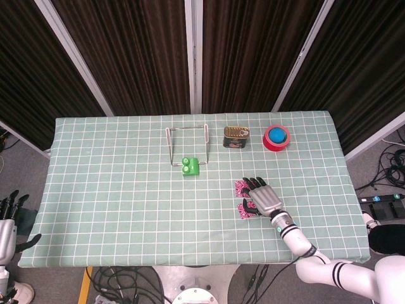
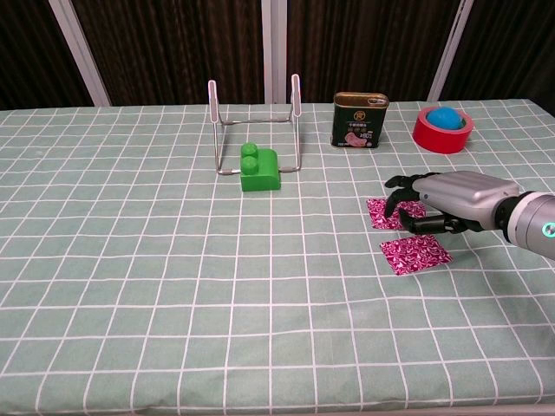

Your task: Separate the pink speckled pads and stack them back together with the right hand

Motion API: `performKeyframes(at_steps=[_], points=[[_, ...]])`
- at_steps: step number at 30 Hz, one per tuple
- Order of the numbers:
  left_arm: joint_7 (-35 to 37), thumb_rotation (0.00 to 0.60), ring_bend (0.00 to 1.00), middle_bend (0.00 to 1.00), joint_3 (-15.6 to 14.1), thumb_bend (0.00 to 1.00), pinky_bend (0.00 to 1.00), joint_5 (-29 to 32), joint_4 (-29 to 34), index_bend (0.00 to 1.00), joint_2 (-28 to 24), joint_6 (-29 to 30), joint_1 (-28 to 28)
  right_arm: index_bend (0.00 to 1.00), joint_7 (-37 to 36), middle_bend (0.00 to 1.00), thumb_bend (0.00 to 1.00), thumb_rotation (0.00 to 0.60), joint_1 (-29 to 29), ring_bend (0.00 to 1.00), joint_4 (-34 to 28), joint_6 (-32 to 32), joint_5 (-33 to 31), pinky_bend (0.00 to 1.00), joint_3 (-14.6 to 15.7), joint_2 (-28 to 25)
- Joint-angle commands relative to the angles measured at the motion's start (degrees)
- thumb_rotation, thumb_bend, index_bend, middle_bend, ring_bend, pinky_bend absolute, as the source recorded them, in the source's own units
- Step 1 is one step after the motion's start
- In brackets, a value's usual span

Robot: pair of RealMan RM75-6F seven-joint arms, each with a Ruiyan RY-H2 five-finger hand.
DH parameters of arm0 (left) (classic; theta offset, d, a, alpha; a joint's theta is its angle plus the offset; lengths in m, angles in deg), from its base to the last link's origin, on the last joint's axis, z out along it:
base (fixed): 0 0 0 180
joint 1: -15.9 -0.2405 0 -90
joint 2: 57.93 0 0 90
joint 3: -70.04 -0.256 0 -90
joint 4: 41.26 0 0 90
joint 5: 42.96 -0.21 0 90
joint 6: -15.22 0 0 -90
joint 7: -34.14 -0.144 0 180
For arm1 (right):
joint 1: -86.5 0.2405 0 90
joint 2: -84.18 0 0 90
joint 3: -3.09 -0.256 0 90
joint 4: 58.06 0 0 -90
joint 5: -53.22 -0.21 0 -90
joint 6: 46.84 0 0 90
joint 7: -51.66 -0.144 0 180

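Resting on the far pink speckled pad (image 2: 386, 213) is the right hand (image 2: 442, 201), fingers spread and reaching over it, fingertips (image 2: 392, 184) at its far edge; whether any finger actually pinches the pad cannot be told from either view.

Landmark: green block (image 2: 258, 171), on the checked tablecloth (image 2: 130, 286).

- Far pink speckled pad: lying flat, right of the green block and nearer the camera, partly under the right hand.
- Near pink speckled pad (image 2: 415, 255): flat on the cloth, just in front of the far pad and a little further from the green block; a strip of cloth shows between the two; no hand on it.
- Wire stand (image 2: 255, 123): upright, directly behind the green block, its frame just beside it.
- Tin can (image 2: 360, 120): behind and right of the green block, upright.
- Red tape roll (image 2: 442, 128) with blue ball inside: right of the can, furthest from the green block.
- Left hand (image 1: 9, 218): off the table's left edge, well apart from the green block, fingers apart, holding nothing.
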Motion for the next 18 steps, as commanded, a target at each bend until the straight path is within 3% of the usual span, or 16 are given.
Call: performKeyframes(at_steps=[1,18], points=[[0.08,0.6,0.12,0.15,-0.04,0.03,0.13,-0.03,-0.05,0.18,-0.01,0.04,-0.06,0.26,0.8,0.0,0.6,0.061,0.45,0.0,1.36,0.79,-1.09,0.0,-0.08,0.95],[-0.2,0.6,0.12,0.15,0.18,0.03,0.13,-0.24,-0.02,0.18,0.21,0.07,0.12,0.26,0.7,0.0,0.6,0.069,-2.82,0.0,0.32,-0.97,-1.17,0.0,2.82,-5.06]])
